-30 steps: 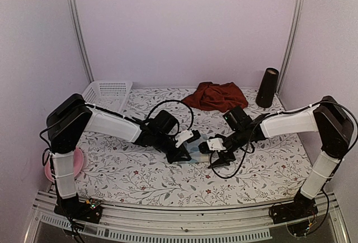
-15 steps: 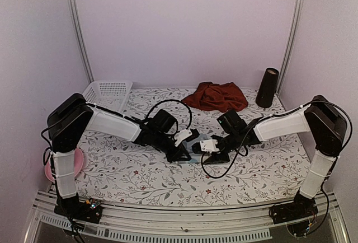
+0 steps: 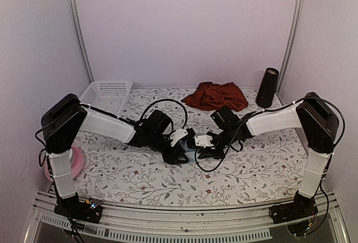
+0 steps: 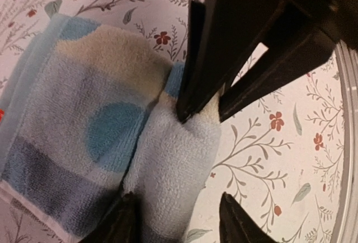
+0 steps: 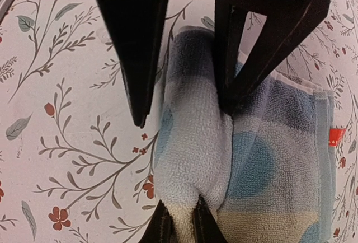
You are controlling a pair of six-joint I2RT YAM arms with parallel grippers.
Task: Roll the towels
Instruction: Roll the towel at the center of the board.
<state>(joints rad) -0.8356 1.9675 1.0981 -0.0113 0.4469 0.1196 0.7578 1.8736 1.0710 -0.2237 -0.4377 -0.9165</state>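
right pincer (image 5: 183, 205) moved inward, now pinching checked towel (image 4: 84, 114) | left pincer (image 4: 179, 201) spread | towels: 2, maroon towel (image 3: 215, 96) apart

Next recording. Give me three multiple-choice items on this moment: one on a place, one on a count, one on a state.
1. Where on the table is the maroon towel?
A. near edge
B. far edge, left of the black cylinder
C. dead centre
2. How many towels show?
A. three
B. one
C. two
3. How do the left gripper's jaws stand?
A. apart, astride the checked towel's rolled part
B. shut on the maroon towel
C. out of view
Key:
1 B, it lies crumpled by the back wall.
2 C, only maroon and checked.
3 A, the left wrist view shows one jaw on each side of the roll.
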